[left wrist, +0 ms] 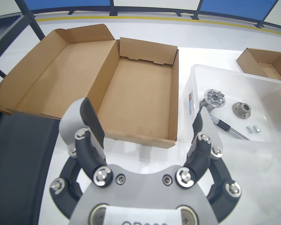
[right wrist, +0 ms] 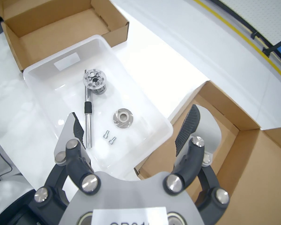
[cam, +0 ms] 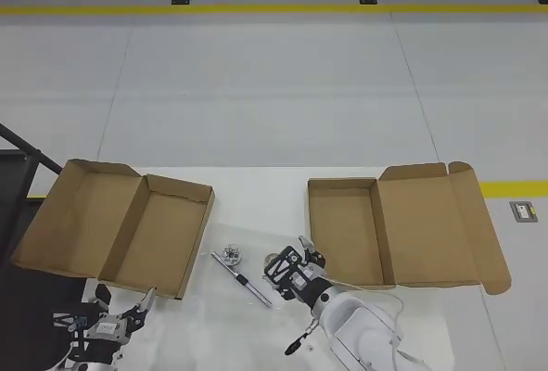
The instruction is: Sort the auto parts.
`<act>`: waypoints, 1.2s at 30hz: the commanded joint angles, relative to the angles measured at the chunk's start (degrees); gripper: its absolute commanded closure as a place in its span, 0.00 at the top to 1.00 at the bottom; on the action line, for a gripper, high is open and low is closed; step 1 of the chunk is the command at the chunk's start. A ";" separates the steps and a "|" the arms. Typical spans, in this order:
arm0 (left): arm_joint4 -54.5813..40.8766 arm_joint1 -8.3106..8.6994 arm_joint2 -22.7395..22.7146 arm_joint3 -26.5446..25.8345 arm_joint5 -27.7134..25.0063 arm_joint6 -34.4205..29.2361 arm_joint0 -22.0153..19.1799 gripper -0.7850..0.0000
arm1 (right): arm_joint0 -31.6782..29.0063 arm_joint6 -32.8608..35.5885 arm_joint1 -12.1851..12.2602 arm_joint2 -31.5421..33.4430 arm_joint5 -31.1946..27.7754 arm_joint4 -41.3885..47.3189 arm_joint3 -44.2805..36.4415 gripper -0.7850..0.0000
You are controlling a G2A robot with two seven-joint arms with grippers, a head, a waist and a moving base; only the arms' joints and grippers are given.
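A clear plastic bin point(right wrist: 61, 54) between the two boxes holds a toothed metal hub point(right wrist: 93, 80), a chrome rod with a black sleeve point(right wrist: 87, 118), a round flange point(right wrist: 123, 118) and two small bolts point(right wrist: 109, 136). My right gripper point(right wrist: 133, 114) hangs open above the bin's near end, over the flange and bolts, holding nothing. My left gripper point(left wrist: 142, 108) is open and empty, raised at the near edge of the left cardboard box point(left wrist: 140, 94), apart from the bin point(left wrist: 236, 73). In the top view the hub point(cam: 230, 252) and rod point(cam: 244, 280) lie left of the right gripper point(cam: 297, 267).
Two open cardboard boxes with spread lids flank the bin: the left box point(cam: 116, 227) and the right box point(cam: 403, 227). Neither holds any parts. A dark frame point(cam: 14, 148) stands off the table's left side.
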 commanded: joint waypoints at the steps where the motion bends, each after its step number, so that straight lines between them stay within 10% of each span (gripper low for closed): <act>1: -0.02 0.00 0.00 0.01 -0.01 0.00 -0.01 1.00 | -1.23 -0.86 0.06 0.64 -0.02 -0.11 -0.87 1.00; 11: -0.02 0.00 0.00 0.01 -0.01 0.00 -0.01 1.00 | 0.24 -1.98 -0.30 -1.97 -4.02 -2.06 1.32 1.00; 24: -0.02 0.00 0.00 0.01 -0.01 0.00 -0.01 1.00 | 17.17 6.85 -7.02 -14.37 -7.43 1.60 21.62 1.00; 30: -0.02 0.00 0.00 0.01 -0.01 0.00 -0.01 1.00 | 21.26 8.31 -8.99 -15.18 -9.00 4.33 29.65 0.67; 36: -0.02 0.00 0.00 0.01 -0.01 0.00 -0.01 1.00 | 23.66 8.79 -10.53 -15.83 -10.23 5.74 34.67 0.62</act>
